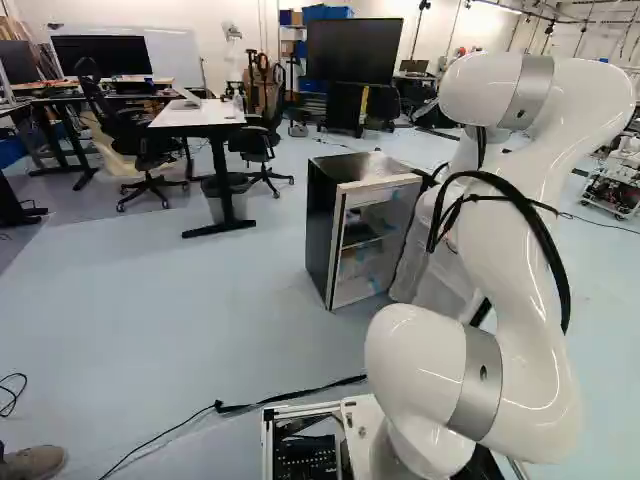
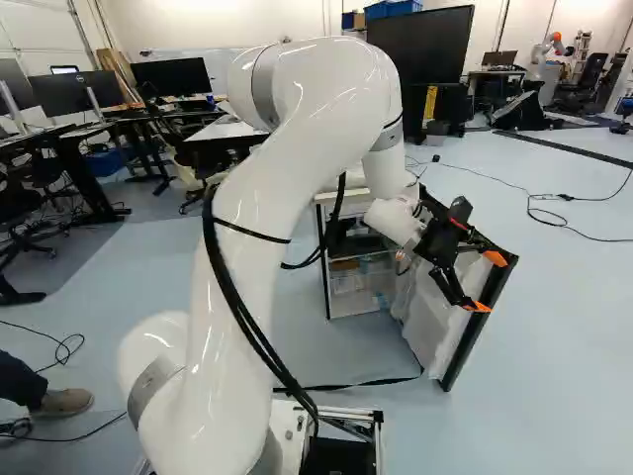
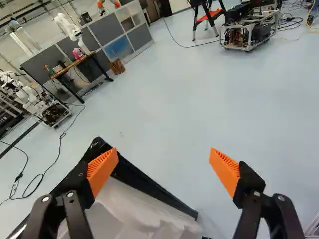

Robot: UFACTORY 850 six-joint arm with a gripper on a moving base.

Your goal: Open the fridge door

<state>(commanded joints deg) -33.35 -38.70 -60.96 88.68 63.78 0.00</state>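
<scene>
Gripper [image 2: 487, 283] released, fingers spread wide, nothing held. Wrist view: one orange pad [image 3: 102, 169] overlaps the black rim of the fridge door [image 2: 435, 322]; cannot tell if they touch. Other finger apart from the door. Door stands wide open, right of the fridge body [image 1: 322, 225], pale inner face showing. Body upright on the floor ahead, shelves in view. Black cable [image 1: 290, 396] on the near floor. Farther left, white-topped desk [image 1: 195, 120]; big dark screen [image 1: 357, 50] beyond the fridge.
</scene>
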